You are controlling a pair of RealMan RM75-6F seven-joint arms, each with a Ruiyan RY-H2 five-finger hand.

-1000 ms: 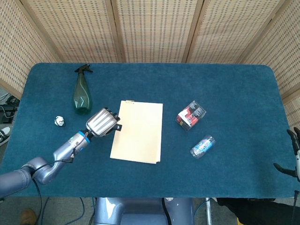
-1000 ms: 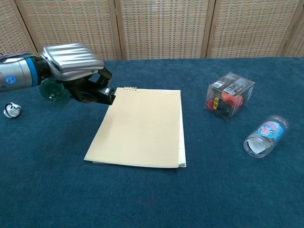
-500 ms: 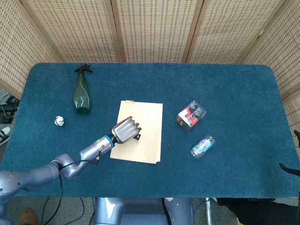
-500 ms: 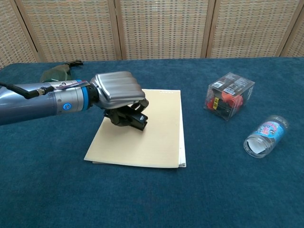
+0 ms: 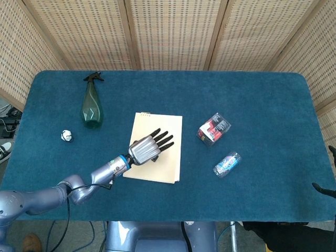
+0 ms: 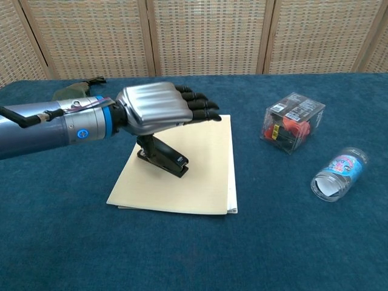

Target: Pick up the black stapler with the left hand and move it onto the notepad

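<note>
The black stapler (image 6: 163, 159) lies flat on the cream notepad (image 6: 200, 163), toward its left half. My left hand (image 6: 160, 109) hovers just above it with the fingers stretched out flat and apart, holding nothing; the thumb hangs down by the stapler's rear end. In the head view the left hand (image 5: 147, 148) covers most of the stapler on the notepad (image 5: 167, 163). Of my right hand only dark tips (image 5: 324, 189) show at the far right edge, too little to read its state.
A green spray bottle (image 5: 91, 107) lies at the back left, with a small white ball (image 5: 66, 135) near it. Right of the notepad stand a clear box with red contents (image 6: 293, 122) and a jar on its side (image 6: 338, 173).
My left hand carried the stapler from the notepad's left edge onto the pad, set it down and opened its fingers. The right hand slipped almost out of the head view.
</note>
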